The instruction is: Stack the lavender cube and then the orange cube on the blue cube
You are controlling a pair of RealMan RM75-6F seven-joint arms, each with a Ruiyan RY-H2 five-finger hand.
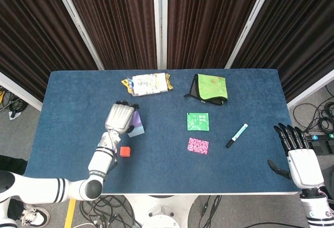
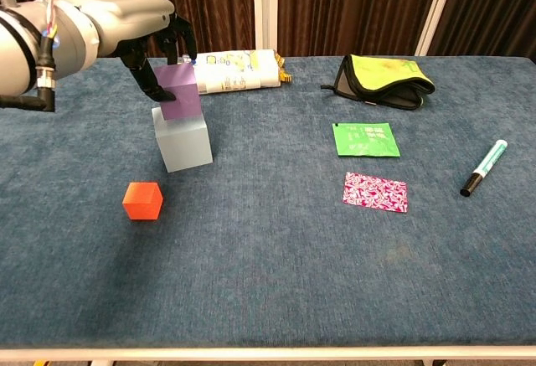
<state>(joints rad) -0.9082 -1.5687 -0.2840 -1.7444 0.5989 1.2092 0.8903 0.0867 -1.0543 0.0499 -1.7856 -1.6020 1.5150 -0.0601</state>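
In the chest view my left hand (image 2: 138, 27) grips the lavender cube (image 2: 179, 91) from above, fingers around its sides. The cube's lower edge meets the top of the pale blue cube (image 2: 183, 141) and it sits slightly tilted. The head view shows my left hand (image 1: 119, 117) covering most of the lavender cube (image 1: 137, 118), with the blue cube (image 1: 137, 131) showing just beneath it. The orange cube (image 2: 142, 201) lies alone on the cloth, nearer the front edge than the blue cube. My right hand (image 1: 301, 158) hangs off the table's front right corner, fingers apart and holding nothing.
A snack bag (image 2: 243, 71) lies behind the blue cube. A green-yellow pouch (image 2: 385, 77) is at the back right. A green packet (image 2: 366, 139), a pink patterned packet (image 2: 375, 192) and a marker (image 2: 485, 167) lie on the right half.
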